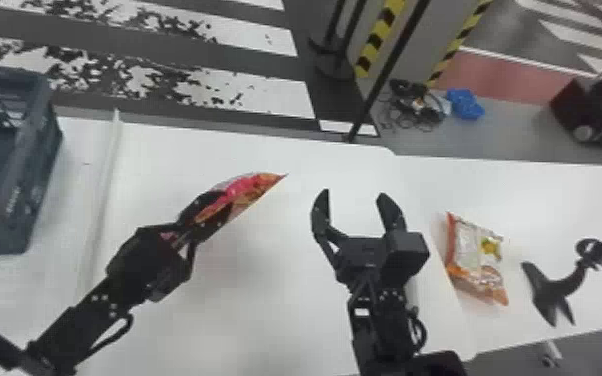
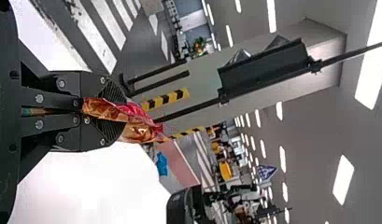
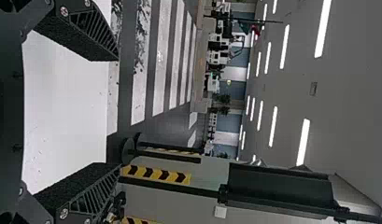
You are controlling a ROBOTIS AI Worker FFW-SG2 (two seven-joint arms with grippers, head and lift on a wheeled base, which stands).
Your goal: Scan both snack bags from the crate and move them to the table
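Now you're clenching one snack bag [image 1: 257, 187] in the left gripper [image 1: 227, 199], its length slanting far and right; your right gripper [image 1: 354, 192] is gaping right of that tip, and the other bag [image 1: 477, 260] is lying farther right on the table [image 1: 550, 200].

Bright, diffuse light washes the white surface [image 1: 275, 310] in the head view, palest toward 6 o'clock. At 2 o'clock a pale sheen lies on the grey floor [image 1: 505, 30]; at 9 o'clock the crate [image 1: 35, 165] sits dim. Faint, soft shadow edges the snack bag [image 1: 472, 265] at 4 o'clock. In the wrist views, ceiling strip lights [image 3: 323, 28] burn out to plain white; in the left wrist view, the surface glares too, and creased foil [image 2: 142, 133] catches small highlights.
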